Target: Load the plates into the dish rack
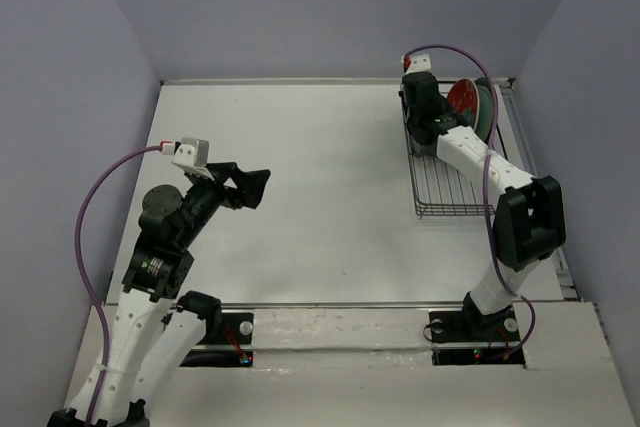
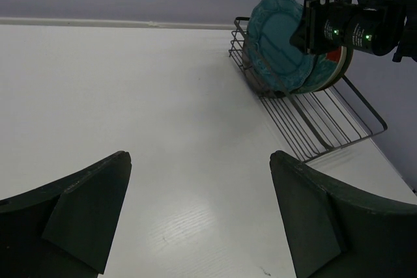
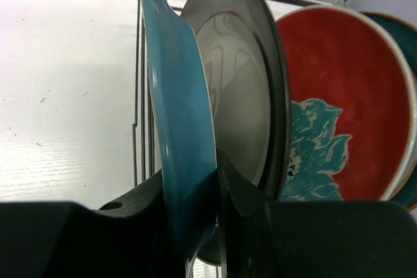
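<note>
From above, the left gripper (image 1: 250, 185) gapes empty at left while the right gripper (image 1: 425, 117) sits over the dish rack's (image 1: 450, 197) far end; the left wrist view shows the scalloped teal plate (image 2: 277, 43) upright there; close up it is clenched on edge and best lowered straight, though the hidden prongs perhaps already seat it.

Upright plates (image 2: 281, 50) in dish rack (image 2: 313, 118)
</note>
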`<state>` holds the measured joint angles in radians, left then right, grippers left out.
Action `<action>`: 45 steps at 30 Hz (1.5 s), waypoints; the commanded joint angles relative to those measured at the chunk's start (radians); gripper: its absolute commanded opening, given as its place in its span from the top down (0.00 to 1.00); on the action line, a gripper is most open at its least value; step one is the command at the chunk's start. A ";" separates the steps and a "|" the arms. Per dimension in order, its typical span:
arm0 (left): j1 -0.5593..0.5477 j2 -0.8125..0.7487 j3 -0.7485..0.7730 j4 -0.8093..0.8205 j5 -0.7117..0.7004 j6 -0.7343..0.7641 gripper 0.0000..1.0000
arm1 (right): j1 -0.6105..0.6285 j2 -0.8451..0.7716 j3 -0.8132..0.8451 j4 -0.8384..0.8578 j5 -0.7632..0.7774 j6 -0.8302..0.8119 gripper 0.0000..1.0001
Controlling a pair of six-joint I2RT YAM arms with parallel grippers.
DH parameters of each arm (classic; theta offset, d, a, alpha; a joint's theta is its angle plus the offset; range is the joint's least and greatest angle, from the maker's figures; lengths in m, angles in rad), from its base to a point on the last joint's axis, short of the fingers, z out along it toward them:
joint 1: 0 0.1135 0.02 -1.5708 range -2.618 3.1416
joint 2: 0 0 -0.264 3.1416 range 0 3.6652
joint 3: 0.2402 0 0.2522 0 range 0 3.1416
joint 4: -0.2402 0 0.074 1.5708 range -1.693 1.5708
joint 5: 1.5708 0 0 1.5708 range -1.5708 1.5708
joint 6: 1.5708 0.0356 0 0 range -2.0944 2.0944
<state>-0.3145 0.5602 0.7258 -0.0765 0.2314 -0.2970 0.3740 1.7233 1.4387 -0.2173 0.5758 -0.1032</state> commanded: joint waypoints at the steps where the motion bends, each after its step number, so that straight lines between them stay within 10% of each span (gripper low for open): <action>1: -0.006 -0.002 -0.006 0.026 0.013 0.012 0.01 | -0.013 -0.007 0.000 0.165 0.033 0.071 0.93; 18: -0.005 0.007 -0.008 0.026 0.011 0.009 0.01 | -0.014 0.031 -0.083 0.156 0.067 0.243 0.92; 29: -0.006 0.024 -0.009 0.024 0.009 0.007 0.01 | -0.023 0.010 -0.044 0.115 0.102 0.293 0.36; 45: -0.006 0.041 -0.009 0.023 -0.015 0.004 0.01 | -0.023 -0.149 0.003 0.039 -0.144 0.316 0.19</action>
<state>-0.3145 0.5915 0.7258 -0.0795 0.2264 -0.2974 0.3649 1.6676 1.3815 -0.1806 0.5266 0.1806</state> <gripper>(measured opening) 0.990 0.778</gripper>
